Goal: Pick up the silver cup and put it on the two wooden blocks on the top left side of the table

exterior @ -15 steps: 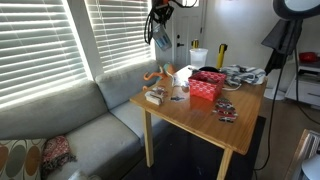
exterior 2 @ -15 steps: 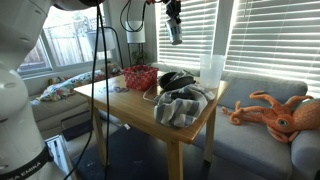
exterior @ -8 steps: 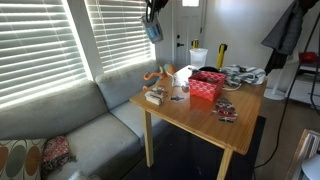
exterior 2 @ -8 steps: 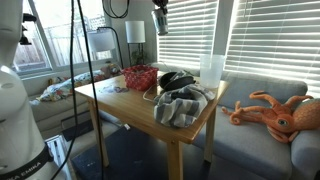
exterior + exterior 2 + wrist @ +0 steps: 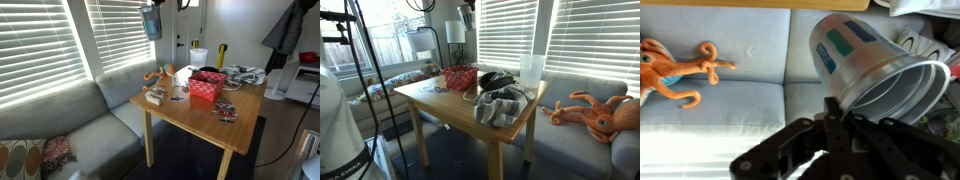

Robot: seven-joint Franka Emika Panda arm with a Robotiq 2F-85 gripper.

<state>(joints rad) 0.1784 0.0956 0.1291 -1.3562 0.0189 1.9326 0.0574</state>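
My gripper (image 5: 150,9) is shut on the silver cup (image 5: 151,24) and holds it high above the far left corner of the table (image 5: 190,112), near the window blinds. In the wrist view the cup (image 5: 872,62) lies tilted between my fingers (image 5: 836,108), with its open mouth towards the lower right. The two wooden blocks (image 5: 155,96) lie on the table's left side, well below the cup. In an exterior view the cup shows nearly whole near the top edge.
A red basket (image 5: 207,85), a white cup (image 5: 198,58) and cloths (image 5: 502,105) sit on the table. A grey couch (image 5: 90,125) stands below the window. An orange octopus toy (image 5: 675,68) lies on it.
My gripper has carried the cup upward and sideways towards the window; in an exterior view it is now near the top of the frame.
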